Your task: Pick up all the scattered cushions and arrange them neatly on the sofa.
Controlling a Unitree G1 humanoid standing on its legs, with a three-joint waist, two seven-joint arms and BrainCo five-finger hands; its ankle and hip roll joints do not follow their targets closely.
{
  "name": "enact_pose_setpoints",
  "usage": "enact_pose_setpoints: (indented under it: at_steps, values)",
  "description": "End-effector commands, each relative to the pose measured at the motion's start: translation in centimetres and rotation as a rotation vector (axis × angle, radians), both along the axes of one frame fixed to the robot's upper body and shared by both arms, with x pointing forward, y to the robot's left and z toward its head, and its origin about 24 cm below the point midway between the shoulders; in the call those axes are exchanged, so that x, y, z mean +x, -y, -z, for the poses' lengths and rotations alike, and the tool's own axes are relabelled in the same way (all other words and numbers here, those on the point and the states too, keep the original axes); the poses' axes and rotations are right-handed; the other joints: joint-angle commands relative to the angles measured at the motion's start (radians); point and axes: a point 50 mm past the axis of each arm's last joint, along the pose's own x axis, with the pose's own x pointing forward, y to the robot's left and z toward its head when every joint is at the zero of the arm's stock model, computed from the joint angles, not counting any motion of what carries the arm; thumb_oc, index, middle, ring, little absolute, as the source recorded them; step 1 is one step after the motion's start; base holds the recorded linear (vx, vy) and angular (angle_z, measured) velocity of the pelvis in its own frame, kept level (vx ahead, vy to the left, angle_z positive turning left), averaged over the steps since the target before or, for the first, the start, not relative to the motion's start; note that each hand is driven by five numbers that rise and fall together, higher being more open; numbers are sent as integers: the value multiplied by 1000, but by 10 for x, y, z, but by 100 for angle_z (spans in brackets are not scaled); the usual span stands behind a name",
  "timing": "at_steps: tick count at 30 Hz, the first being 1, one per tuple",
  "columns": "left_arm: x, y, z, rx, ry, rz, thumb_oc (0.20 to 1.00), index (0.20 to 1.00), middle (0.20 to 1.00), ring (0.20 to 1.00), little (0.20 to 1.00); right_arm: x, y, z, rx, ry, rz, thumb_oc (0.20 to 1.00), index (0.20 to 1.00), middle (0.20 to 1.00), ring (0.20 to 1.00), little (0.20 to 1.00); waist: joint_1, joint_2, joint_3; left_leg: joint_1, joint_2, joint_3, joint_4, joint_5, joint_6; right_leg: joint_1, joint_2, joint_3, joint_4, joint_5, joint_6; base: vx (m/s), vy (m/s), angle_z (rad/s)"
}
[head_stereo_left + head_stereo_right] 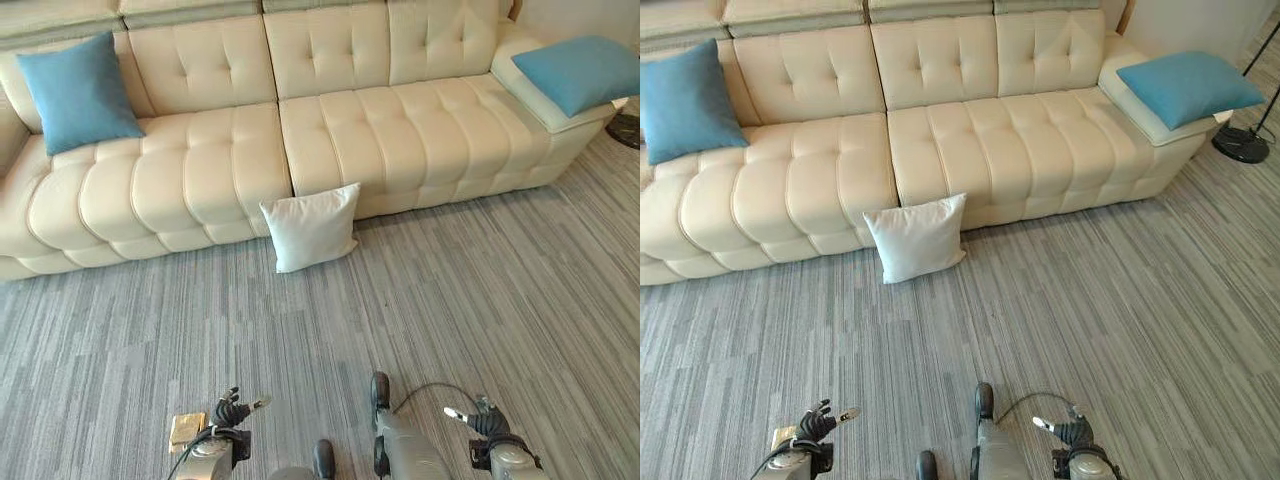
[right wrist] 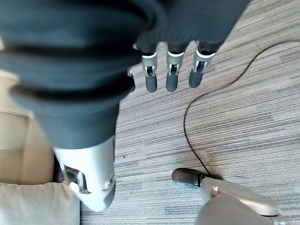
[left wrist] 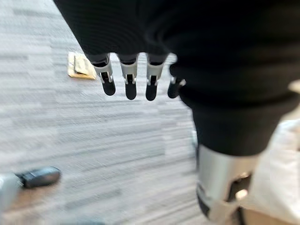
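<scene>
We found the white cushion on the carpet, leaning against the sofa front. One blue cushion stood at the sofa's left end, another lay on its right end. Our left hand and right hand hung with fingers loose and empty above the carpet. A small yellow plate lay near our left hand.

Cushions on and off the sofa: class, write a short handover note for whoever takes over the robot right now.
Left hand and right hand: both low near the robot, fingers relaxed, holding nothing.
White cushion: on the floor, leaning against the front of the sofa near its middle.
Blue cushion: upright against the backrest at the sofa's left end.
Second blue cushion: lying on the sofa's right end.
Done: nothing in hand yet.
Left: pick up the white cushion and place it on the sofa; perhaps straighten the right one.
</scene>
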Motion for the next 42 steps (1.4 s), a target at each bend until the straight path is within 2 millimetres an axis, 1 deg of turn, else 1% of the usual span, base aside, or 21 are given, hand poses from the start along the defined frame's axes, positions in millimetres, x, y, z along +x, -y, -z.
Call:
enact_pose_setpoints:
  at_steps: [1,5,7,10,11,12,13,14,15,18,24,27,29,31,33,35,38,39,40,41,42]
  values:
    - [18,1,-8,-18,71,-18,1000,1000,1000,1000,1000,28,21,-20,-63,109,-5,1000,1000,1000,1000,1000,-5,11,14,-37,32,2,262,25,-65,52,16,6,58,-211,-16,429,-361,35]
    - [20,5,-8,-37,78,-32,1000,1000,1000,1000,1000,30,26,-24,-70,128,-3,1000,1000,1000,1000,1000,13,-6,44,-171,22,-24,548,109,-81,129,22,1,56,-258,-64,251,-229,14]
    - [20,5,-8,-37,76,-26,1000,1000,1000,1000,1000,30,28,-25,-75,128,7,1000,1000,1000,1000,1000,17,-14,54,-222,22,-2,549,82,-70,156,11,-6,53,-274,-70,215,-147,9]
    - [18,6,-6,-29,60,-3,1000,1000,1000,1000,1000,32,27,-27,-72,142,12,1000,1000,1000,1000,1000,20,-28,55,-261,6,5,366,24,-46,197,-3,-17,37,-294,-61,207,-69,37]
    - [18,6,-6,-29,60,-3,1000,1000,1000,1000,1000,32,27,-27,-72,142,12,1000,1000,1000,1000,1000,19,-29,55,-261,5,4,363,26,-45,197,-4,-18,37,-294,-61,284,-2,27]
    - [14,8,-5,-27,49,6,1000,1000,1000,1000,1000,31,24,-26,-74,137,-7,1000,1000,1000,1000,1000,19,-23,47,-260,3,-17,196,65,-48,217,1,-28,34,-308,-56,187,8,11]
    - [14,8,-5,-27,49,6,1000,1000,1000,1000,1000,31,24,-26,-74,137,-7,1000,1000,1000,1000,1000,19,-24,48,-259,3,-17,195,66,-48,218,1,-28,34,-308,-56,392,33,1]
    - [12,9,-4,-22,40,21,1000,1000,1000,1000,1000,29,23,-24,-79,124,-20,1000,1000,1000,1000,1000,19,-12,45,-288,17,-20,48,157,-64,249,15,-41,30,-326,-61,390,70,17]
    - [11,7,-4,-9,33,30,1000,1000,1000,1000,1000,28,21,-22,-82,111,-34,1000,1000,1000,1000,1000,23,-11,45,-291,15,-25,-8,192,-78,275,21,-37,24,-334,-60,391,71,14]
    - [9,4,-3,-3,29,28,1000,1000,1000,1000,1000,26,19,-20,-79,93,-47,1000,1000,1000,1000,1000,30,-14,37,-281,14,-25,-16,211,-85,308,22,-24,16,-341,-55,339,122,-3]
    - [0,-2,2,5,-8,-3,1000,1000,1000,1000,1000,26,9,-15,-51,86,-58,1000,1000,1000,1000,1000,47,-49,-12,-259,-17,-9,50,124,-25,333,-34,11,56,-360,-6,428,255,-21]
    - [3,-4,0,8,-3,-4,1000,1000,1000,1000,1000,27,4,-14,-39,80,-67,1000,1000,1000,1000,1000,55,-55,-13,-237,-29,5,70,74,9,261,-61,21,230,-352,21,199,182,-19]
    - [8,-7,-3,17,15,-11,1000,1000,1000,1000,1000,33,1,-15,-37,95,-76,1000,1000,1000,1000,1000,52,-51,6,-206,-38,21,64,57,34,174,-88,14,401,-280,36,170,227,-4]
    - [12,-7,-6,18,31,-10,1000,1000,1000,1000,1000,32,0,-14,-38,90,-71,1000,1000,1000,1000,1000,50,-42,18,-170,-40,27,43,50,41,112,-98,10,505,-263,28,169,173,-3]
    - [17,-7,-8,18,50,-4,1000,1000,1000,1000,1000,30,0,-13,-32,79,-62,1000,1000,1000,1000,1000,41,-33,33,-136,-34,21,25,45,38,46,-65,21,531,-292,13,163,84,2]
    - [23,-6,-12,12,73,-10,1000,1000,1000,1000,1000,28,1,-10,-32,65,-49,1000,1000,1000,1000,1000,35,-21,48,-105,-22,31,13,38,30,15,-50,-23,445,-315,3,170,15,1]
    - [26,-6,-12,11,78,-5,1000,1000,1000,1000,1000,27,0,-9,-32,57,-42,1000,1000,1000,1000,1000,33,-21,58,-79,-18,36,6,27,23,-1,-26,-29,316,-283,11,176,-50,-7]
    - [29,-6,-14,13,91,-3,1000,1000,1000,1000,1000,26,0,-9,-28,56,-33,1000,1000,1000,1000,1000,24,-29,61,-57,-25,33,10,12,15,-10,5,3,157,-226,30,161,-63,-5]
    - [29,-6,-14,13,91,-3,1000,1000,1000,1000,1000,26,0,-9,-28,56,-33,1000,1000,1000,1000,1000,24,-29,62,-56,-25,33,9,12,15,-8,6,3,156,-226,30,463,-204,1]
    - [35,-8,-18,17,116,-2,1000,1000,1000,1000,1000,24,2,-9,-30,52,-26,1000,1000,1000,1000,1000,15,-39,56,-19,-28,32,1,-7,-2,-21,19,1,-7,-161,57,302,-141,5]
    - [35,-8,-18,17,116,-2,1000,1000,1000,1000,1000,24,2,-9,-30,52,-26,1000,1000,1000,1000,1000,14,-38,57,-18,-28,31,1,-7,-2,-20,19,0,-8,-161,57,416,-192,-1]
